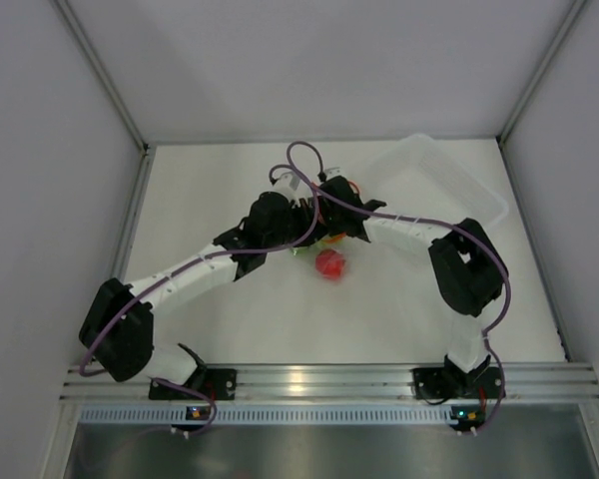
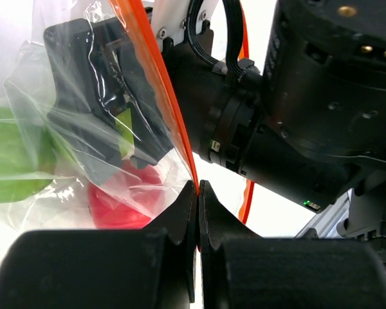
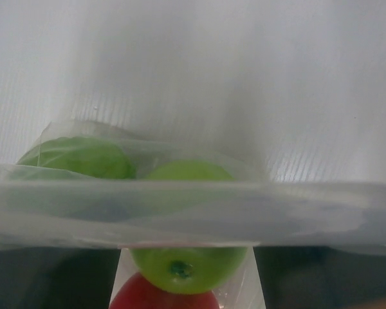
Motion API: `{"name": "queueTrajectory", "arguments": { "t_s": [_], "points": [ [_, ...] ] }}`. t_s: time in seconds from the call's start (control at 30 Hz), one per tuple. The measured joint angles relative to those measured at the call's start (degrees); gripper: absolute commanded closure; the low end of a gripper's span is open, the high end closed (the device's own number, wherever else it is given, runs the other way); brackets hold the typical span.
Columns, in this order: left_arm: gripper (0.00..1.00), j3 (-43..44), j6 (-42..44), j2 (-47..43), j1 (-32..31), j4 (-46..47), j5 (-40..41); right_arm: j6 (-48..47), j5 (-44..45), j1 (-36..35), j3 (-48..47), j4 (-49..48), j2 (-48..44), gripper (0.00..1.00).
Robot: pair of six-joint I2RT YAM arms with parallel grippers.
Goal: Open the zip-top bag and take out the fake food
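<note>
The zip-top bag [image 2: 71, 129] hangs clear and crinkly between the two arms, its orange zip strip [image 2: 174, 116] running down into my left gripper [image 2: 198, 188]. That gripper is shut on the strip. The fake food shows through the plastic: a red ball [image 2: 119, 203] and a green ball [image 2: 13, 161]. In the right wrist view a green ball [image 3: 188, 270] sits between the wide-apart fingers of my right gripper [image 3: 186, 257], with the red ball [image 3: 161, 300] under it and another green ball [image 3: 77, 158] farther back. From above, both grippers meet just behind the red ball [image 1: 329, 264].
A clear rigid tub [image 1: 444, 180] lies at the back right of the white table [image 1: 230, 309]. The right arm's wrist [image 2: 321, 109] crowds the left wrist view. Grey walls enclose the table on three sides.
</note>
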State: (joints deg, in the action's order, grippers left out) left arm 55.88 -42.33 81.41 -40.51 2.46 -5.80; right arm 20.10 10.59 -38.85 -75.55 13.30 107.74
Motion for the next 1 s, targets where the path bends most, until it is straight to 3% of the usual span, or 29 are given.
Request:
{"name": "queueTrajectory", "arguments": {
  "t_s": [0.47,1.0],
  "points": [
    [1.0,-3.3,-0.2,0.2,1.1,0.2,0.9,-0.2,-0.2,-0.5,-0.8,1.5,2.3,0.26],
    [1.0,-4.9,-1.1,0.3,0.6,0.8,1.1,-2.6,-3.7,-0.5,2.9,10.2,-3.7,0.22]
  ]
}}
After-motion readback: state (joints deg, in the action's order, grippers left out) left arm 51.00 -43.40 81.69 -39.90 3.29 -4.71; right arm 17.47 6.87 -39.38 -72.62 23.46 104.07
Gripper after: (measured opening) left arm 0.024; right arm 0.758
